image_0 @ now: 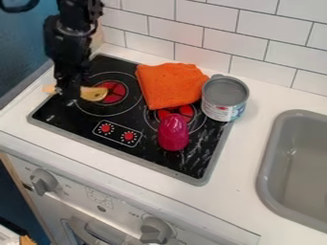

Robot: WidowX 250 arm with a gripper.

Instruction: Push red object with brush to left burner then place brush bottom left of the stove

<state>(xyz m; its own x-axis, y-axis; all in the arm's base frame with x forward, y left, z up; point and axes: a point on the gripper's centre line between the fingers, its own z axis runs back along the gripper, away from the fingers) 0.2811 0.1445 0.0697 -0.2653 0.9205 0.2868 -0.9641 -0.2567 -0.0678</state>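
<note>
Camera view: gripper (68, 98) holds brush (94, 94) at left burner (115, 91), red object (173, 133) apart.

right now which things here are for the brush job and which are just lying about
For the job:
- yellowish tool at the gripper, likely the brush
- pinkish-red object at the right burner
- left burner, the target
- stove

Just lying about:
- orange cloth, partly on the right burner
- can by the stove's right edge

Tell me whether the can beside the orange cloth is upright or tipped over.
Upright: the can has its round rim facing up, and its labelled side stands below that.
</note>
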